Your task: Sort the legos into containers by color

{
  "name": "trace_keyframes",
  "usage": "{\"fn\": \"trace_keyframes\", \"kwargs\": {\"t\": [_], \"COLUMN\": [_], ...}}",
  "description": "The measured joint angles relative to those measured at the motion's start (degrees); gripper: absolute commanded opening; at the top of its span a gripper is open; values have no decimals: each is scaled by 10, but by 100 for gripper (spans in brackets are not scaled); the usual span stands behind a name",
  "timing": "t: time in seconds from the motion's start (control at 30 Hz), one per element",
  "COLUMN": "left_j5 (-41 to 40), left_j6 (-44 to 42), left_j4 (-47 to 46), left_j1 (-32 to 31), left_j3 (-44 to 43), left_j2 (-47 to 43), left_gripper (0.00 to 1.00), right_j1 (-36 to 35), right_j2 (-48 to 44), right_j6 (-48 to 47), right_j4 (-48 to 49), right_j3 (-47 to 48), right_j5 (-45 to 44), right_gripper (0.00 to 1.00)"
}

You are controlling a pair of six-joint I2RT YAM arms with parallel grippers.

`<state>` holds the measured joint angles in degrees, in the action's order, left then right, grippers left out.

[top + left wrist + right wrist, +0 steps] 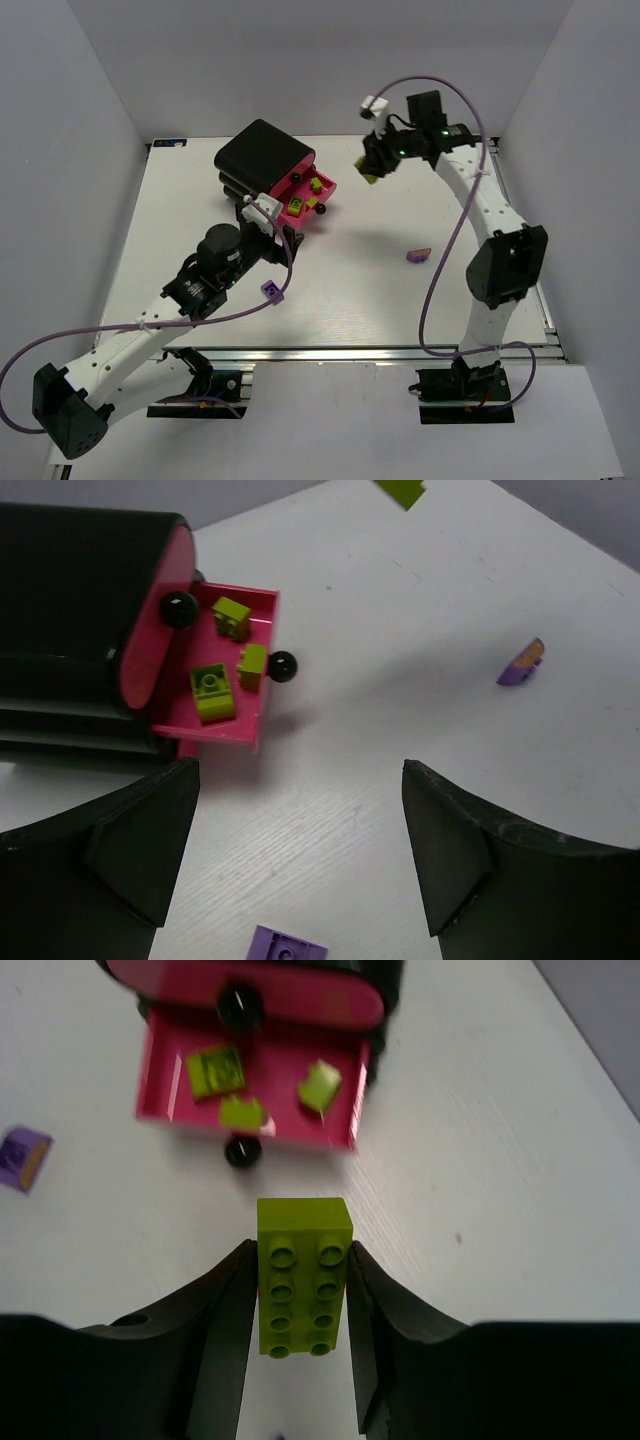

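The right gripper [300, 1252] was closed on a yellow-green lego [303, 1295], raised near the front edge of the open drawer [280, 1085]; 3 matching legos [215, 1068] lay inside. The left gripper [300, 780] gaped empty before that drawer, with 2 purple legos [522, 664] [285, 945] apart from it on open worktop [400, 630].

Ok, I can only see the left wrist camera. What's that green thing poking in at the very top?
Observer: A yellow-green lego, two studs wide and four long, pinched by its long sides in the right gripper.
Operator: Is it lined up with the pink drawer?
Observer: Roughly. On the right wrist camera the open drawer lies straight ahead of the brick, with the drawer's black knob between them.
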<state>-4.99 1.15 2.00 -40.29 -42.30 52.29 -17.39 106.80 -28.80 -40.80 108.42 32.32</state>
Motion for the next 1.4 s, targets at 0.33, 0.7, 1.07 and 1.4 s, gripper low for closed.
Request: {"fn": "trace_keyframes", "kwargs": {"t": [0.33,0.7,1.07,1.4], "left_j5": [-96,-111,-120,-122], "left_j6": [-37,-48,-50,-50], "left_j4": [-39,-40,-41,-41], "left_j1": [4,5,5,5], "left_j3": [22,24,24,24], "left_j2": [-55,-55,-58,-61], "left_gripper": [92,92,93,93], "right_j1": [-97,-112,-116,-116], "right_j2": [135,143,167,173], "right_j6": [191,374,483,520], "right_j4": [161,318,371,391], "right_j3": [70,19,-33,-34], "right_j5": [-13,-68,-66,-44], "right_gripper": [0,3,32,59]}}
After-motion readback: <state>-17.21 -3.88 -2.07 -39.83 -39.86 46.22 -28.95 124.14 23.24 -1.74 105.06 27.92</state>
